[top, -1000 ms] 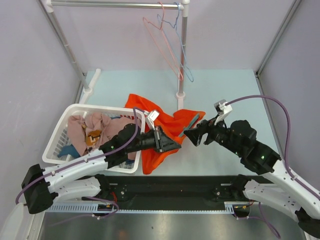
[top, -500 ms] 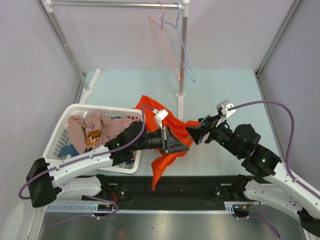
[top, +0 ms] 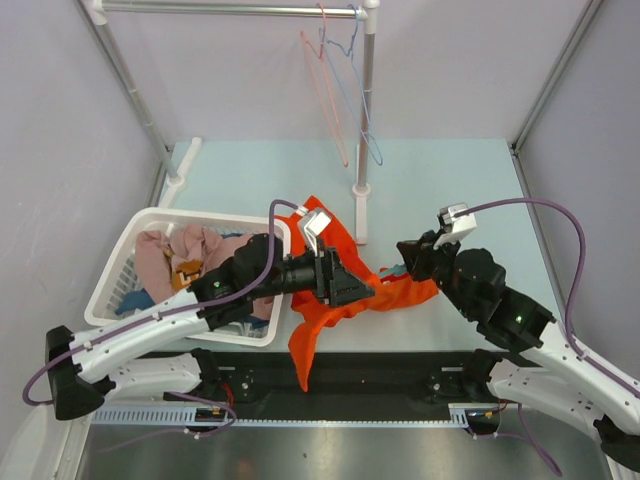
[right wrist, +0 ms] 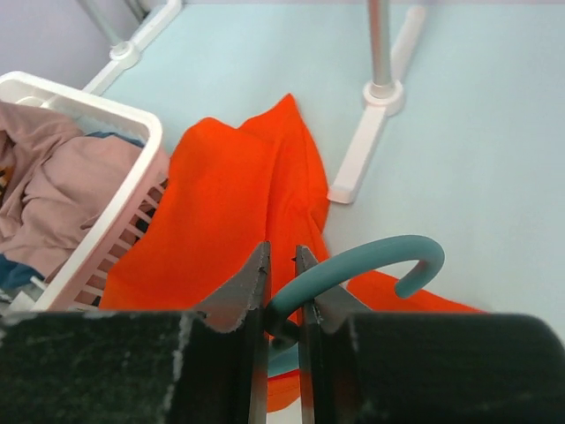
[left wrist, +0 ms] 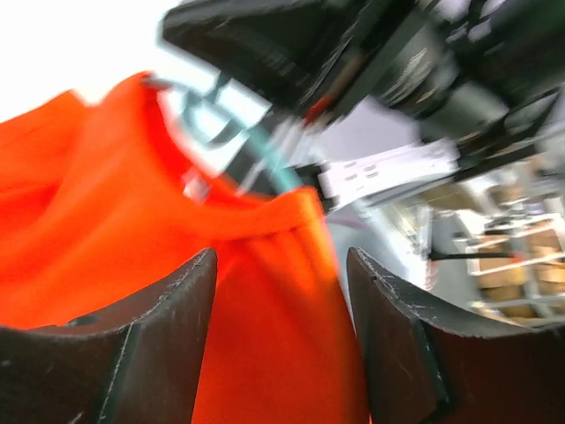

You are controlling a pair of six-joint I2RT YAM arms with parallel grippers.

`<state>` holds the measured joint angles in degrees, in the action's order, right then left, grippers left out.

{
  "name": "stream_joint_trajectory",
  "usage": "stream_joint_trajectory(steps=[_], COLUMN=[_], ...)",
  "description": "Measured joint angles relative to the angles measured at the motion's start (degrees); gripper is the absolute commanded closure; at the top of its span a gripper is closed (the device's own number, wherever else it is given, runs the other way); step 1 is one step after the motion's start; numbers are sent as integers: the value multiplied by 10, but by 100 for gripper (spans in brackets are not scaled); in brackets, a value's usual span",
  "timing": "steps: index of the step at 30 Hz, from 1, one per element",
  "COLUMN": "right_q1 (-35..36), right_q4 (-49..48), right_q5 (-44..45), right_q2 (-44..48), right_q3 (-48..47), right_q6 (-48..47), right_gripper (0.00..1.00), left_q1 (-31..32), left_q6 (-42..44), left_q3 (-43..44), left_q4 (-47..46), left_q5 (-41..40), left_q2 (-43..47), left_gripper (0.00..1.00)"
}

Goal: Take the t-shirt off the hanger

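Two robot arms meet over a bright orange t-shirt (top: 322, 318) at the centre of the pale table (top: 460, 180). The garment hangs in a crumpled fold between them, its tail trailing toward six o'clock over the near edge.

The right gripper (right wrist: 282, 251), at three o'clock of the cloth, is pinched narrow on the neck of a teal plastic hanger (right wrist: 375, 251), whose hook curls free above its fingers. The left gripper (top: 362, 289) comes in from nine o'clock with its jaws standing well apart. Its wrist camera shows orange fabric and the shirt's collar lying in the gap between them, with nothing clamped. The hanger's shoulders are buried in the cloth, and how much of them remains inside the collar cannot be told.

A white laundry basket (top: 128, 232) of other clothes sits at nine o'clock, and a garment rail with bare wire hangers (top: 338, 95) stands at twelve.

The step in hand looks to be a fresh bite on the shirt. Done well, the left jaws would close on the collar band itself, not on loose body fabric. The right arm would hold the hanger steady and tilt one shoulder down. The cloth could then be drawn toward nine o'clock off that lowered end, slowly, so the neckline does not snag.
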<state>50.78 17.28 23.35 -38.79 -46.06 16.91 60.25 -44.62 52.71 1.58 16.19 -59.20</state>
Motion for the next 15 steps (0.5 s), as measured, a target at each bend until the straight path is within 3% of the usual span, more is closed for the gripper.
stream_joint_trajectory(steps=[9, 11, 12, 14, 15], right_q1=[0, 0, 0, 0, 0], right_q4=[90, 101, 108, 124, 130], right_q5=[90, 108, 114, 129, 136], right_q2=[13, 16, 17, 19, 20], right_q3=[-42, -50, -56, -70, -75], right_q6=[15, 17, 20, 29, 36], right_gripper=[100, 100, 100, 100, 100], left_q1=[5, 5, 5, 5, 5], left_q6=[58, 61, 62, 60, 68], left_q3=[-79, -91, -92, -93, -93], left_q4=[97, 110, 115, 121, 128], left_q5=[-38, -43, -45, -52, -62], left_q2=[72, 81, 83, 83, 83], left_gripper=[33, 48, 73, 96, 100])
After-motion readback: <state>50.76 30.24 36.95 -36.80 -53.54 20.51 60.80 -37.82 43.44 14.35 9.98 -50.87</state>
